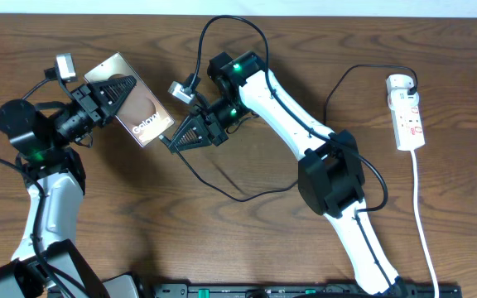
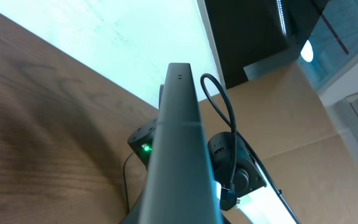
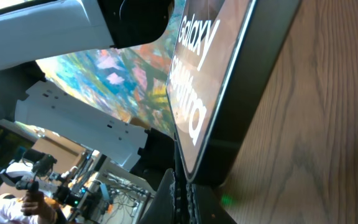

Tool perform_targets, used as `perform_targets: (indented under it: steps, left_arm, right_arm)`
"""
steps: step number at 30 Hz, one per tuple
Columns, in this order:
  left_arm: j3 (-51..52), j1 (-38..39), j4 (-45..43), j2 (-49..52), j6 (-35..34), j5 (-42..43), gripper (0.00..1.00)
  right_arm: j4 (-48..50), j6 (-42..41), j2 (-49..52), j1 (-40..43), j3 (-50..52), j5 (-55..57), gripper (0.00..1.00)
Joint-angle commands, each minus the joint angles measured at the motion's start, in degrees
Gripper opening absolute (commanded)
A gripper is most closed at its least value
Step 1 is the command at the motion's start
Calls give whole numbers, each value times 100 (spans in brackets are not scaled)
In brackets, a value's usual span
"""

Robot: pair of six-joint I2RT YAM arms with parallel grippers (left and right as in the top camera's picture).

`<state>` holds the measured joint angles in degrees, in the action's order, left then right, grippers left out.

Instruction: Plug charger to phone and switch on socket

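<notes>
white "Galaxy" lettering on phone (image 1: 139, 108) face near table's back-left area, right wrist view shows "Galaxy" with partly legible second line below

Overhead looks straight down, far off — both wrist views press close, sharing the phone (image 1: 136, 109).

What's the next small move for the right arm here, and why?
Probably ease the right gripper a touch further toward the phone, seating the charger. The left gripper holds the phone tilted up, and the right fingers sit right at its lower edge.
</notes>
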<state>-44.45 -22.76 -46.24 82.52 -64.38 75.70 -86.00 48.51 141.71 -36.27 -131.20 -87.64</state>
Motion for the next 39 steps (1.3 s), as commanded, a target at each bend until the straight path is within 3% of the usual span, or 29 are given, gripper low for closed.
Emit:
perform_targets:
  steps: [1,15,39]
  left_arm:
    - [0,9,-31,-55,92,76,7]
    - [0,9,-35,-55,313,380,7]
    - [0,9,-35,-55,483,291,8]
  right_arm:
    - [13,-9,-94,-20,-118,-184,1]
    - [81,-188,-94,-20,-118,-184,1]
    - [1307,-1709,-94,-15,-118,-181,1]
